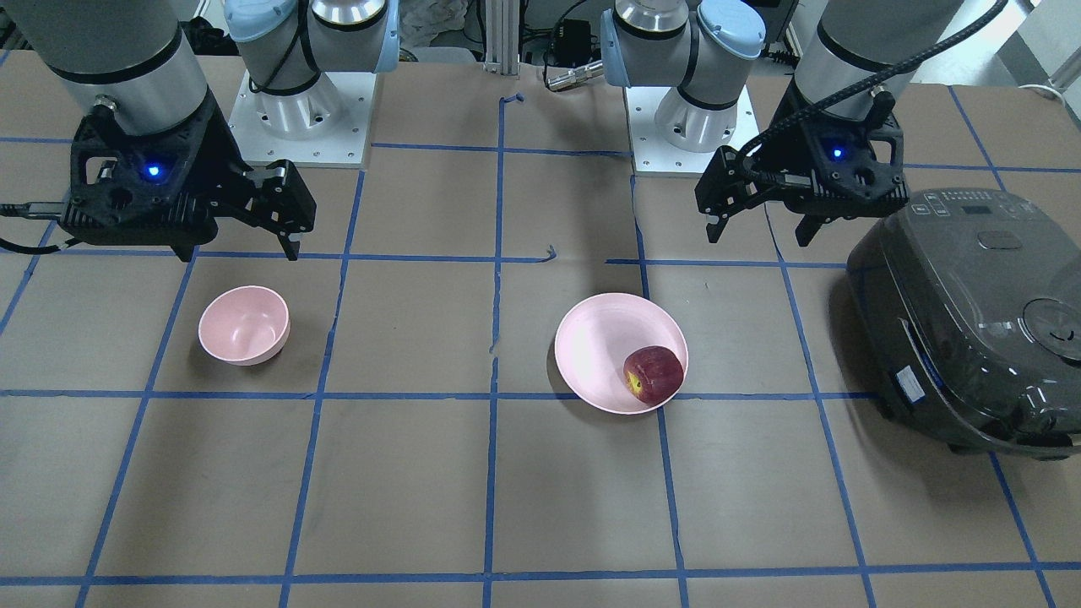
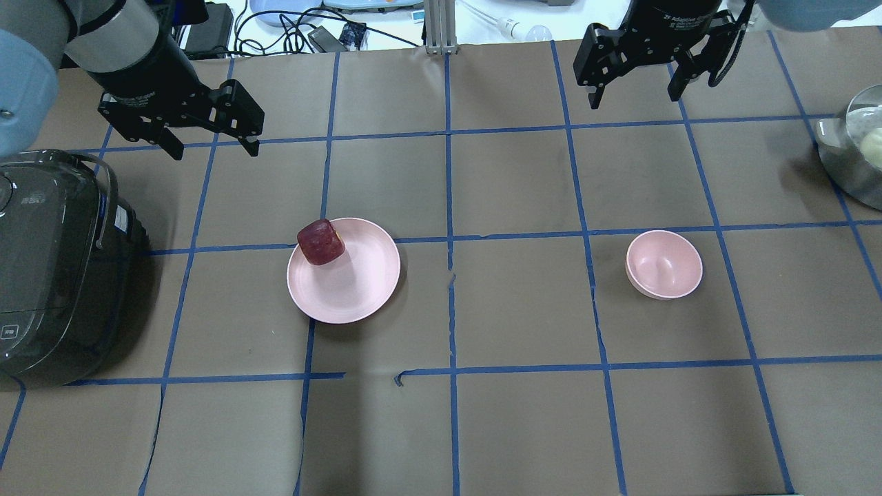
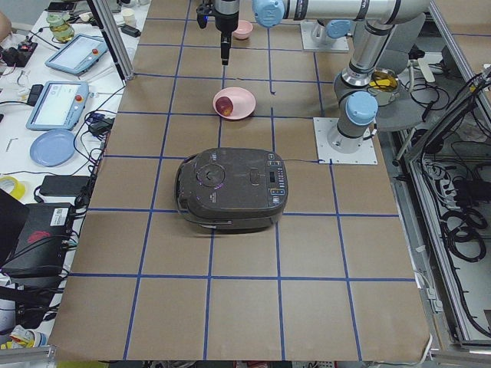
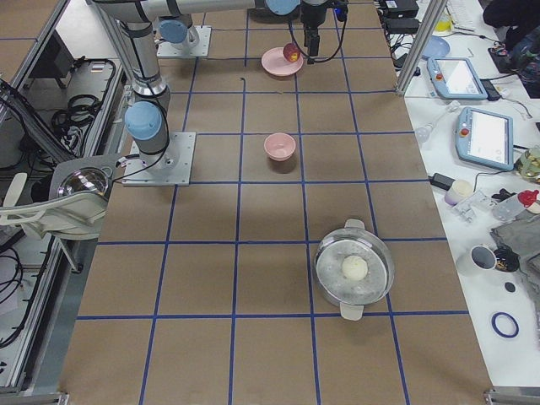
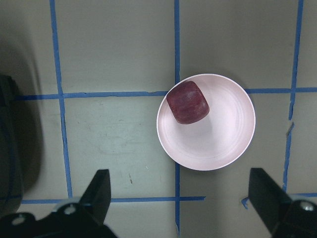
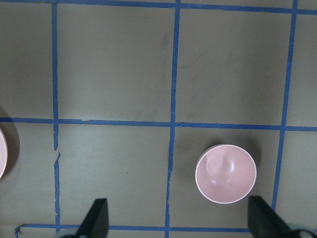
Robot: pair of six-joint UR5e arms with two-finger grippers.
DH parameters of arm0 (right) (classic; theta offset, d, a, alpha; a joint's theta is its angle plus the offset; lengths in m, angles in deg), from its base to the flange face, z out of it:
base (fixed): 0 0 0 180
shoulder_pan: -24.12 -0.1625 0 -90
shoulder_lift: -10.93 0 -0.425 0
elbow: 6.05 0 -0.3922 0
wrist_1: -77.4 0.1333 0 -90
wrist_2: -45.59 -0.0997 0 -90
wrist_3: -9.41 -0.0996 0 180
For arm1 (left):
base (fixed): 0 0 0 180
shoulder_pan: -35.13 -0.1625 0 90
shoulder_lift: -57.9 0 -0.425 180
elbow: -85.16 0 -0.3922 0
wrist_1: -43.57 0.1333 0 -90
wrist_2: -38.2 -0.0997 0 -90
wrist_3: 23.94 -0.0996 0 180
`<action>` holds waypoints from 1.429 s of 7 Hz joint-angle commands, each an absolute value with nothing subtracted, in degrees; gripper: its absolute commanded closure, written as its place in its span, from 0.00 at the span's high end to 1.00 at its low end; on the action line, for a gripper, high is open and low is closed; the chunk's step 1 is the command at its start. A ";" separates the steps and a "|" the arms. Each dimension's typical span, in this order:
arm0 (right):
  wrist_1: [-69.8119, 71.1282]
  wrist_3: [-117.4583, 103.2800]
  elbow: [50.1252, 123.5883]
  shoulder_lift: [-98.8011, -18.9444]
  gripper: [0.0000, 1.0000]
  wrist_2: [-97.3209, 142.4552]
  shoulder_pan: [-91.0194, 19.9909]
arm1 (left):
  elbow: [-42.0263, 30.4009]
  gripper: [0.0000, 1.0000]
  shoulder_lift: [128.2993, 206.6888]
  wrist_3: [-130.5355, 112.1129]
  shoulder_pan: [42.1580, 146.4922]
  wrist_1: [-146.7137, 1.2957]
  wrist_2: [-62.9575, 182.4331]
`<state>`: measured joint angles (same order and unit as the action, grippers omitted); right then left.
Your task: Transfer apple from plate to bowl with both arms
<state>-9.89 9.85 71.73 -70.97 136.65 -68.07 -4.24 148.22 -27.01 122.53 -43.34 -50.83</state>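
Note:
The dark red apple (image 1: 653, 372) lies on the wide pink plate (image 1: 600, 346), near its rim; both show in the overhead view, apple (image 2: 320, 242) and plate (image 2: 358, 282), and in the left wrist view, apple (image 5: 187, 102) and plate (image 5: 223, 144). The small deep pink bowl (image 1: 244, 324) stands empty about two grid squares away, also in the overhead view (image 2: 664, 264) and the right wrist view (image 6: 226, 174). My left gripper (image 2: 215, 151) hangs open and empty high above the plate's area. My right gripper (image 2: 634, 98) hangs open and empty high above the bowl's area.
A dark rice cooker (image 2: 48, 275) stands at the table end on my left, beyond the plate. A steel pot (image 2: 854, 151) with a pale ball in it stands at the table end on my right. Blue tape lines grid the brown table.

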 commanded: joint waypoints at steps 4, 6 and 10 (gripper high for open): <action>-9.87 9.85 71.73 -70.98 1.00 136.47 -68.08 | -4.05 1.00 148.43 -27.28 122.58 -42.83 -49.07; -9.87 9.85 71.73 -70.89 1.00 136.29 -68.08 | -4.05 1.00 148.43 -28.25 122.40 -42.74 -50.91; -9.87 9.85 71.73 -70.89 1.00 136.47 -68.08 | -4.14 1.00 148.25 -28.25 122.23 -42.74 -50.65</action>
